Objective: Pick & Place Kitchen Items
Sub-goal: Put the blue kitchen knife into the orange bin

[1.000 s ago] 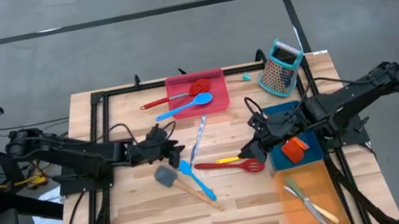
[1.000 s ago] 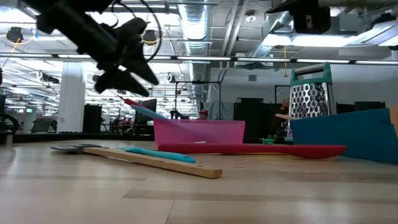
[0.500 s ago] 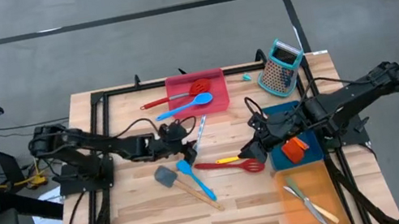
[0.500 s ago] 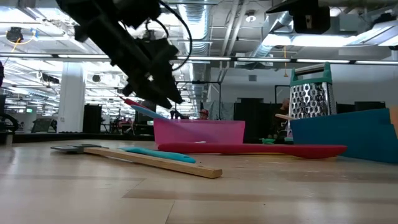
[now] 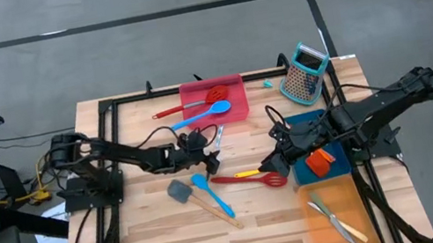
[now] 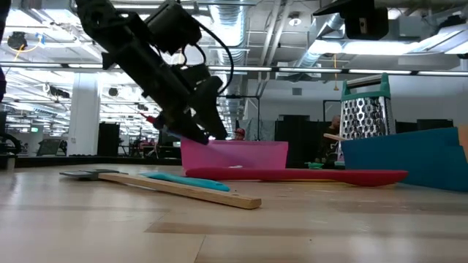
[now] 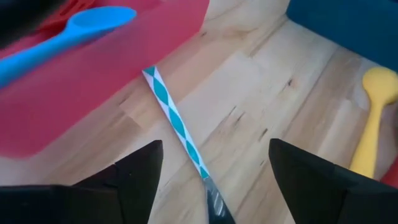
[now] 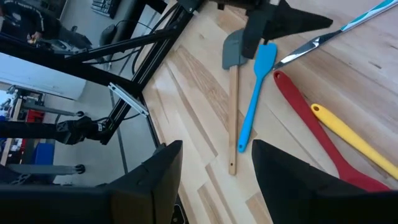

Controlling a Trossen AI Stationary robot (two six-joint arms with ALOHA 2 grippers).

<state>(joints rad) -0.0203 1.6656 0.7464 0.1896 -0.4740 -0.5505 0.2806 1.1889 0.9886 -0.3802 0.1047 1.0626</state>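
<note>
Left tool (image 5: 202,141): fingers spread, grasping nothing, at frame centre in the high view, just above the teal-and-white patterned utensil (image 7: 176,121), which lies on the desk (image 5: 157,239) between the dark fingers (image 7: 134,177) in the left wrist view.
Right tool (image 5: 270,164): fingers parted, empty, right of centre beside the blue tray (image 5: 295,121).
Red tray (image 5: 237,109): upper middle, holding a blue spoon (image 5: 200,116) and a red utensil (image 5: 187,104).
Desk centre: grey wooden-handled spatula (image 5: 194,196) and blue spatula (image 5: 211,192) side by side; red slotted turner (image 5: 251,178) and yellow utensil (image 5: 248,172) to their right.
Orange tray (image 5: 315,225): lower right, with cutlery (image 5: 334,219) inside.
Box grater (image 5: 304,71): upper right, upright.
</note>
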